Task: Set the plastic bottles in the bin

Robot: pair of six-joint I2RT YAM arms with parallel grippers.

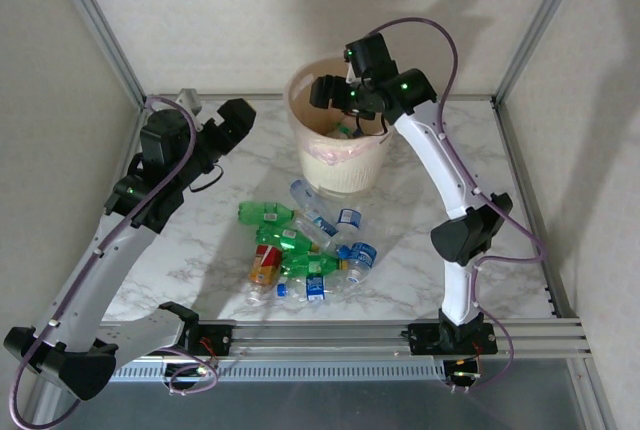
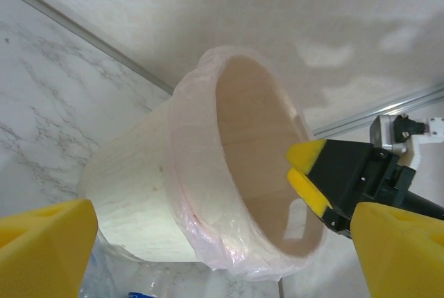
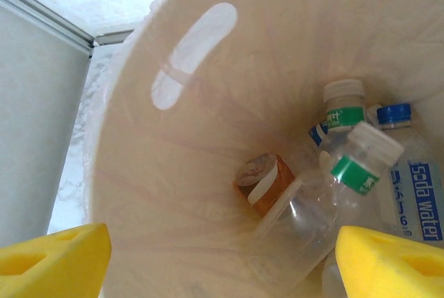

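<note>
The round tapered bin (image 1: pixel 345 172) of pale pink-beige plastic stands upright at the far middle of the white marble-patterned desk (image 1: pixel 445 185). A thin translucent liner (image 2: pixel 208 235) is folded over its rim, and an oval handle slot (image 3: pixel 194 55) is cut in the smooth wall.

Inside the bin, a clear bottle with a white cap and green band (image 3: pixel 357 166), a second white-capped bottle (image 3: pixel 343 107) and a blue-capped bottle (image 3: pixel 409 180) lie with their long axes at different angles and their caps to the same side. A clear bottle with an orange label (image 3: pixel 267 187) lies slantwise beside them.

The other bottles are in a loose heap (image 1: pixel 310 250) on the desk, near the bin. All of them lie on their sides. One green bottle (image 1: pixel 265 213) lies left to right, and a clear blue-labelled bottle (image 1: pixel 315 208) lies diagonally.

The right tool (image 2: pixel 305 172) hangs over the mouth of the bin. In the right wrist view its yellow foam pads (image 3: pixel 52 260) stand wide apart with nothing between them.

The left tool (image 1: pixel 236 118) is left of the bin, above the desk. It is also wide open and holds nothing.
</note>
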